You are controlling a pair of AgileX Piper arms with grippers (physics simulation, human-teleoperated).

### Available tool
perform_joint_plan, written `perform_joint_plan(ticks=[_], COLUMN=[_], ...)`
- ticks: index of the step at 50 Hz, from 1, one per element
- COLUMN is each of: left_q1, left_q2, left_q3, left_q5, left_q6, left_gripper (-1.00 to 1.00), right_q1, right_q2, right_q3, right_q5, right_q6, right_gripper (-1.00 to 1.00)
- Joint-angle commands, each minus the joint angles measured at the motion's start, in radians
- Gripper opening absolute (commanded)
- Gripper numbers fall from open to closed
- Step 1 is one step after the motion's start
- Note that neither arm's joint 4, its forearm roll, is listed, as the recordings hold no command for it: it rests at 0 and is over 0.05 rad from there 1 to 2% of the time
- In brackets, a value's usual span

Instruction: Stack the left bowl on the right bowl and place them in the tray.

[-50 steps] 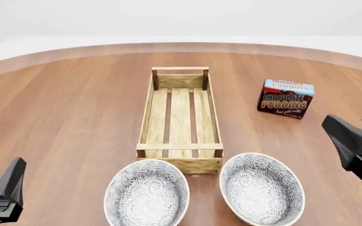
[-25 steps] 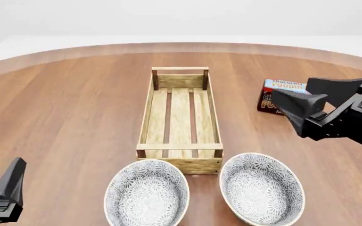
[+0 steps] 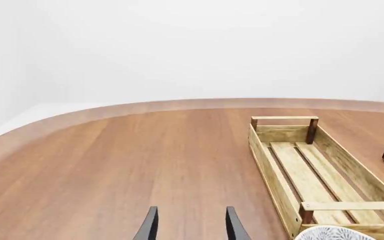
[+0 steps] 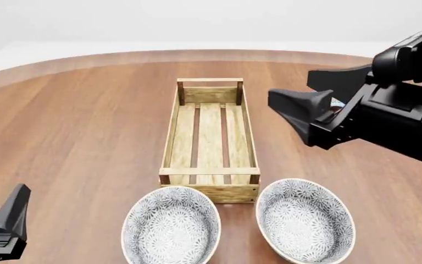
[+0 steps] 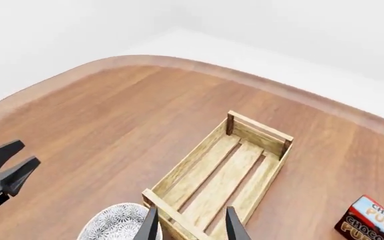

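Task not yet begun. Left bowl (image 4: 171, 226) and right bowl (image 4: 305, 220) rest unstacked on the surface (image 4: 79, 126), just before the empty tray (image 4: 209, 140). Left pincer (image 4: 6, 228) and right pincer (image 4: 314, 104): both released, grasping nothing.

In the front view the right arm (image 4: 387, 118) hides nearly all of the pudding box (image 4: 336, 103). Both bowls, left (image 4: 171, 228) and right (image 4: 305, 223), are cut off at the picture's bottom edge. The left gripper (image 4: 6, 231) is cropped at the corner.
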Motion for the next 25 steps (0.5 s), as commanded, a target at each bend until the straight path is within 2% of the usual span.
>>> perform_joint_plan(ticks=[1, 17, 18, 19, 25], left_q1=[0.0, 0.0, 0.0, 0.0, 0.0], left_q2=[0.0, 0.007, 0.007, 0.007, 0.007], left_q3=[0.0, -0.004, -0.004, -0.004, -0.004], left_q5=[0.0, -0.002, -0.002, -0.002, -0.002], left_q6=[0.0, 0.0, 0.0, 0.0, 0.0], left_gripper=[1.0, 1.0, 1.0, 1.0, 1.0], right_q1=[0.049, 0.049, 0.039, 0.065, 0.098], right_q2=[0.012, 0.012, 0.04, 0.072, 0.154], right_q3=[-0.029, -0.029, -0.044, -0.059, -0.111], right_q5=[-0.008, -0.008, -0.008, -0.011, 0.013], right_q6=[-0.01, -0.01, -0.032, 0.001, 0.044], right_gripper=[1.0, 1.0, 1.0, 1.0, 1.0])
